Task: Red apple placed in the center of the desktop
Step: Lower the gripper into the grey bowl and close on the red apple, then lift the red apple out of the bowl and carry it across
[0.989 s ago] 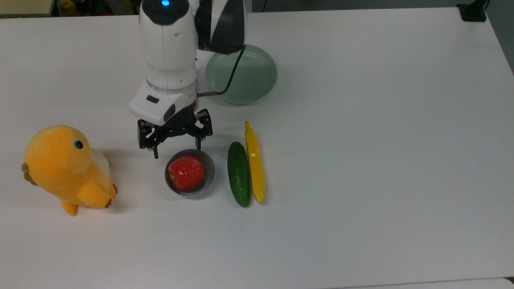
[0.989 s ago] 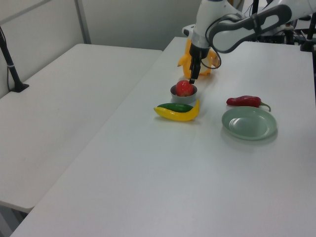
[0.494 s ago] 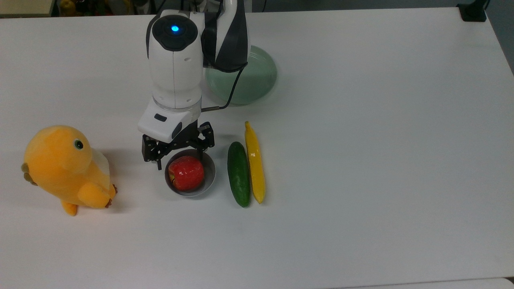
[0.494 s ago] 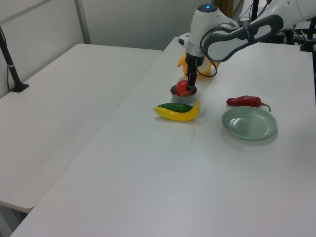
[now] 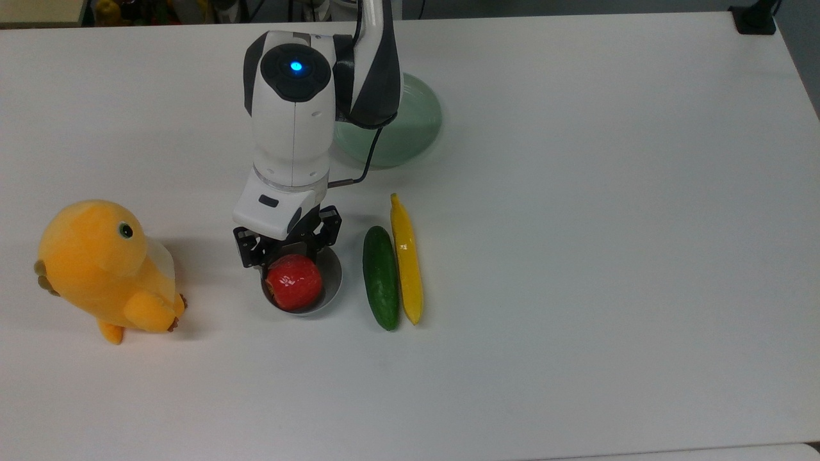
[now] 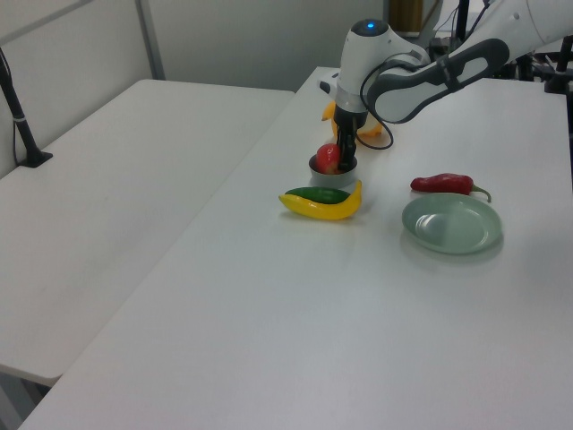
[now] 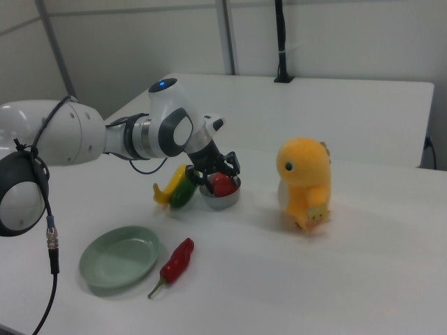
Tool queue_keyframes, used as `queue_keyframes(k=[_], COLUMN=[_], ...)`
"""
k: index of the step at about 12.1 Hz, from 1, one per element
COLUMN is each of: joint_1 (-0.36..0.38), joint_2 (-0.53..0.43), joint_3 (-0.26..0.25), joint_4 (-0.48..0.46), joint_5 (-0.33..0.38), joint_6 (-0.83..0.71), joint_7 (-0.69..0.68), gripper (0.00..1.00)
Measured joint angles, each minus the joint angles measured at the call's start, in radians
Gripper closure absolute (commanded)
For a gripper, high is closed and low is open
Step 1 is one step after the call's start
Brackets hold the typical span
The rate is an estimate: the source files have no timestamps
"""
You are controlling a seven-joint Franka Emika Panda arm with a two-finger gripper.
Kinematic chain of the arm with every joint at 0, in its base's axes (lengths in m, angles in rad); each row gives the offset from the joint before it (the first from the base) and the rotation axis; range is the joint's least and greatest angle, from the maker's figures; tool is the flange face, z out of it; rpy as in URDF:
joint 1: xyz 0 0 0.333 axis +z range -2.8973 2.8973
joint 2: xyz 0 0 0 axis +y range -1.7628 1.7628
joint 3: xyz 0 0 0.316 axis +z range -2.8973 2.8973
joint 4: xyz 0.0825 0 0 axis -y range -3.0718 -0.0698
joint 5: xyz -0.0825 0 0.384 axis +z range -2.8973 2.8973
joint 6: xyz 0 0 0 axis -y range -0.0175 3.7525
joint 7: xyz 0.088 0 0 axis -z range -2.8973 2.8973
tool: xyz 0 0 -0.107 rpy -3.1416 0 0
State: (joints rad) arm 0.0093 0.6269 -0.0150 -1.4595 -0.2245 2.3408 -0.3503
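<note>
Red apple point(image 5: 294, 282) sits in grey bowl point(image 5: 328, 282) on white surface point(image 5: 576, 256), between plush toy point(image 5: 102, 272) and cucumber point(image 5: 380, 278) in the top view. Gripper point(image 5: 288, 246) is low at the bowl's far rim, fingers spread apart around the apple's upper part, not clamped. Banana point(image 5: 407, 259) touches the cucumber.

No legible text, labels, brand marks, numbers or signs are appearing on any surface in the top view, the left view or the right view.
</note>
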Motion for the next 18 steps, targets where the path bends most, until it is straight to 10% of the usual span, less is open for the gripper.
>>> queue_keyframes(k=[18], joint_1=[-0.039], joint_2=[-0.106], joint_3=[0.034], joint_4=[-0.028], joint_5=[0.000], joint_6=[-0.001], joint_7=[-0.019], gripper=[0.70])
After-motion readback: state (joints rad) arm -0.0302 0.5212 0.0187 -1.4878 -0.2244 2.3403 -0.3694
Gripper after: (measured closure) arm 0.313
